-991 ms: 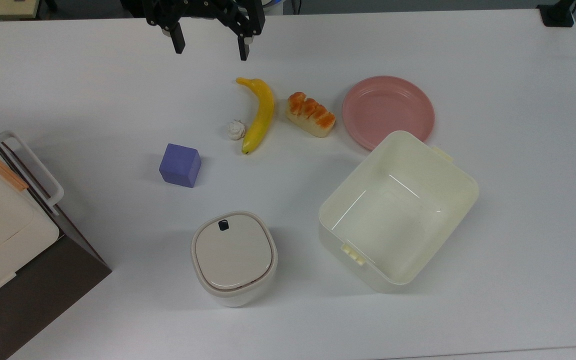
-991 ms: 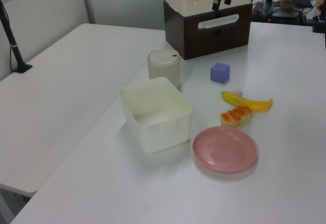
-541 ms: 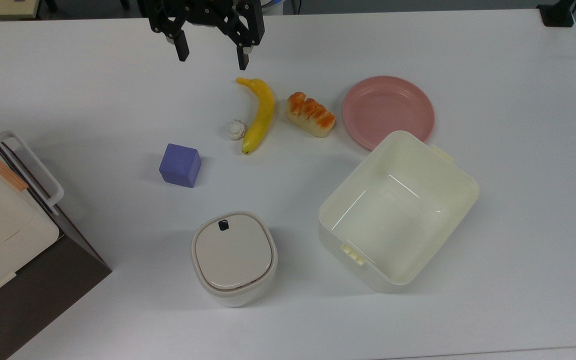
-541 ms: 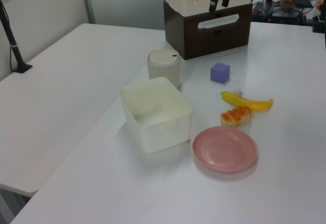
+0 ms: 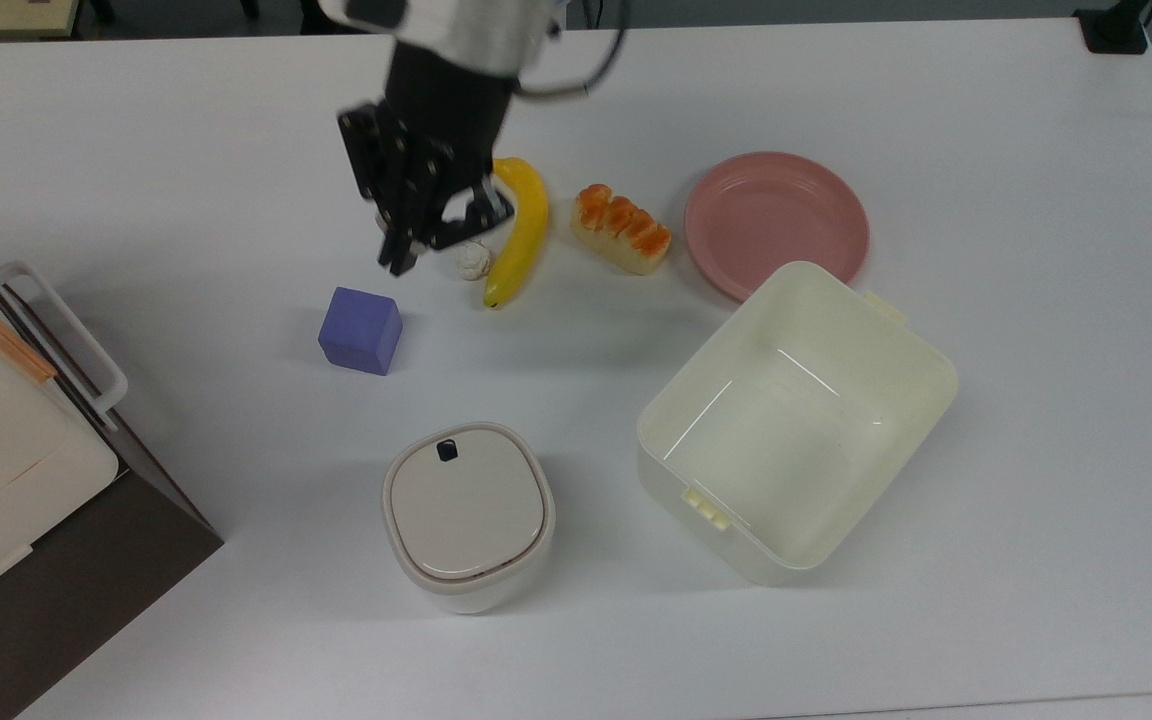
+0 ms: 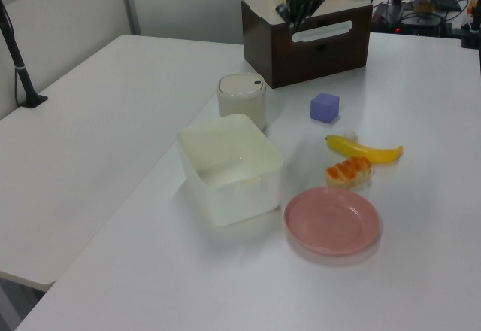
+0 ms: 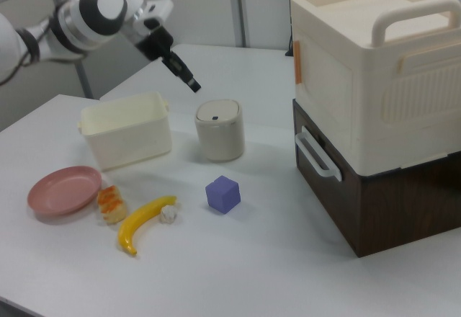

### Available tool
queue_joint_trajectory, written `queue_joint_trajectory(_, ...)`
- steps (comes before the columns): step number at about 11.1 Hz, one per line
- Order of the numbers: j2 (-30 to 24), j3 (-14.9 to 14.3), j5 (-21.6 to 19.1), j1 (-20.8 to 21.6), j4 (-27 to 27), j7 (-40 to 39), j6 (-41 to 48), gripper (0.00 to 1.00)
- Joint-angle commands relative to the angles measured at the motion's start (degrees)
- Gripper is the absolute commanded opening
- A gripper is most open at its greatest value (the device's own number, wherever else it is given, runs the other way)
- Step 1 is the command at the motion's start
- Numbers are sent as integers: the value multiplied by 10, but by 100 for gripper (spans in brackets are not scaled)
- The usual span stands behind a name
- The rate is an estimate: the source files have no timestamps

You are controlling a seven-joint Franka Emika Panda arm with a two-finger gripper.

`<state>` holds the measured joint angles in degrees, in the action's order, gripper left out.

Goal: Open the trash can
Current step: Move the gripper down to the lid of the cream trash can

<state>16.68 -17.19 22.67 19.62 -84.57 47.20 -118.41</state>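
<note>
**Hand above counter, trash can shut**

White counter point(image 5: 936, 620), grey partition walls behind in the right view. Hand point(image 5: 433, 232) hangs in the air, holds nothing; its fingers are nearly shut. Trash can point(image 5: 466, 515) stands lid down, dark button point(image 5: 446, 451) on top, left of pale tub point(image 5: 796, 420) in the top view. Purple cube point(image 5: 361, 330), banana point(image 5: 521, 235), bread point(image 5: 622, 228), pink plate point(image 5: 776, 220) farther back. Cream-and-brown box point(image 7: 374, 108) at the right view's right.

White table point(image 5: 986, 120) bears trash can point(image 5: 467, 515), tub point(image 5: 796, 425), plate point(image 5: 776, 222), banana point(image 5: 519, 232), cube point(image 5: 360, 330).
</note>
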Motion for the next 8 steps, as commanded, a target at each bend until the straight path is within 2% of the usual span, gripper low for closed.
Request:
queue_joint_trajectory(1, 21, -5, 44, 10, 5, 69, -8, 0)
queue_joint_trajectory(3, 56, -5, 75, 11, 9, 103, -10, 0)
queue_joint_trajectory(4, 93, -6, 92, 10, 42, 123, -13, 0)
queue_joint_trajectory(6, 139, -7, 94, 16, 81, 147, -17, 0)
queue_joint_trajectory(8, 167, -7, 94, 18, 94, 173, -90, 0)
